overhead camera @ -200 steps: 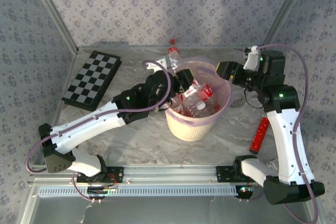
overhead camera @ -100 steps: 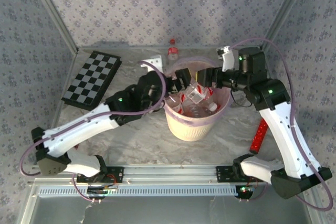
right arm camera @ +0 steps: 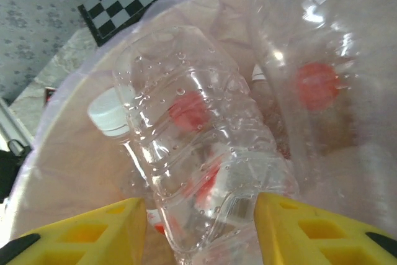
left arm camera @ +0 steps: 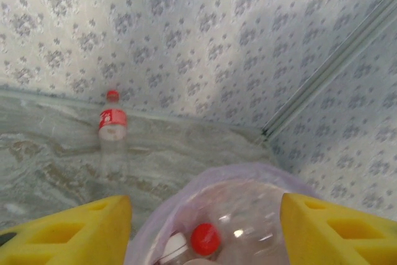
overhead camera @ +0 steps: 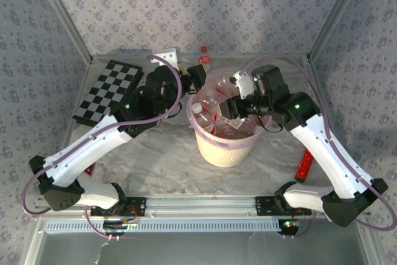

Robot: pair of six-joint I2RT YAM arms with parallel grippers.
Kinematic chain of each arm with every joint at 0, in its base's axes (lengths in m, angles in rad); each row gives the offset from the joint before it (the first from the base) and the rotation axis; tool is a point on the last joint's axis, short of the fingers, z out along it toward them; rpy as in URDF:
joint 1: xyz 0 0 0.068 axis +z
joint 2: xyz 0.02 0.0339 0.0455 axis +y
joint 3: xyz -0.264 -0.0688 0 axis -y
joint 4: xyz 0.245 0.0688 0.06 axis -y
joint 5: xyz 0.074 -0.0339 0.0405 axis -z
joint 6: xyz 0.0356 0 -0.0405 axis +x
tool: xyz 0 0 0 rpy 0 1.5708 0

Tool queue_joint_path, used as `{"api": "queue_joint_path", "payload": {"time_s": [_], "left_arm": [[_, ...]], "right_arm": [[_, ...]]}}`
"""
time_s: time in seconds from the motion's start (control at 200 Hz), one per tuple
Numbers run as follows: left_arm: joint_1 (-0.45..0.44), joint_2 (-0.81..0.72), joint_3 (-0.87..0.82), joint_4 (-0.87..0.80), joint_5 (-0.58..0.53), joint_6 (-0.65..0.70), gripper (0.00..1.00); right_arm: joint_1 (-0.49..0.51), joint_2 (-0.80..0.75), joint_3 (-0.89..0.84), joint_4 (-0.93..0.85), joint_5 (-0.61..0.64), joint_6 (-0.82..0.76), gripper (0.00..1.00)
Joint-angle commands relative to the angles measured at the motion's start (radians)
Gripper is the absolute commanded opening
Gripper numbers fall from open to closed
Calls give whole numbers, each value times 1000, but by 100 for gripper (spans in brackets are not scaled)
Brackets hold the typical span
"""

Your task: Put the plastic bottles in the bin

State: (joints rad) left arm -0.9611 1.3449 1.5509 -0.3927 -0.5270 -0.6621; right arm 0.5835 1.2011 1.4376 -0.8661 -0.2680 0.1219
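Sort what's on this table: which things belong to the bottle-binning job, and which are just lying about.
Job:
round cream plastic bin with pink liner
small clear plastic bottles with red or white caps, inside it
red-capped clear bottle standing by the back wall

Lying about:
black-and-white chequered board
flat red bar

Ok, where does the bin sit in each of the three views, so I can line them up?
Top external: the bin stands mid-table, between the two arms.
Left wrist: its liner bulges up at bottom centre.
Right wrist: its inner wall lies left of and behind the plastic bottle in front.
Shared landmark: the chequered board, left of the bin from above, at the top edge for the right wrist.
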Motion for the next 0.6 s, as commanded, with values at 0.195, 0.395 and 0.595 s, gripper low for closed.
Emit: {"api": "queue_joint_path", "payload": {"time_s": [0.195,0.395,0.595], "left_arm": [[112,-27,-49,-87,88,6,60],[138,-18,-57,-99,196,48,61],[158,-29,-73,-98,232,65,66]], "right_arm": [[14,-76,-161,-105,92,54,51],[3,-79,-13,14,24,74,64],[-56,-127,96,-22,84,76,71]]}}
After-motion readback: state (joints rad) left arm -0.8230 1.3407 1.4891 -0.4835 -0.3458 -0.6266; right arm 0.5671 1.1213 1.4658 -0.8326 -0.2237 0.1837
